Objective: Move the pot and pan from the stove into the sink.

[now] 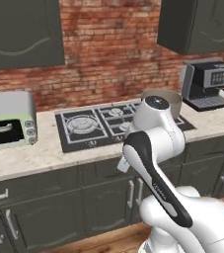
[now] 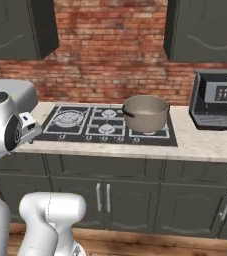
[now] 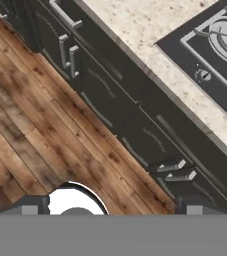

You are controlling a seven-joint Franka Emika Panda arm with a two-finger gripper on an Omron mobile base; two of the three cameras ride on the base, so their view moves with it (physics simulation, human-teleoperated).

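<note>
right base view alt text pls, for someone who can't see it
A beige pot sits on the right burners of a black stove set in a speckled stone counter against a brick wall. A coffee machine stands to its right and dark cabinets run below. The white arm rises at the lower left.

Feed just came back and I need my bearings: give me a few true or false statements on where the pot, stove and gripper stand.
1. The pot sits on the stove. True.
2. The gripper is shut on the pot. False: it is open, facing the wooden floor and holding nothing.
3. A coffee machine stands right of the stove. True.
4. The pot lies on its side. False: it stands upright.
</note>
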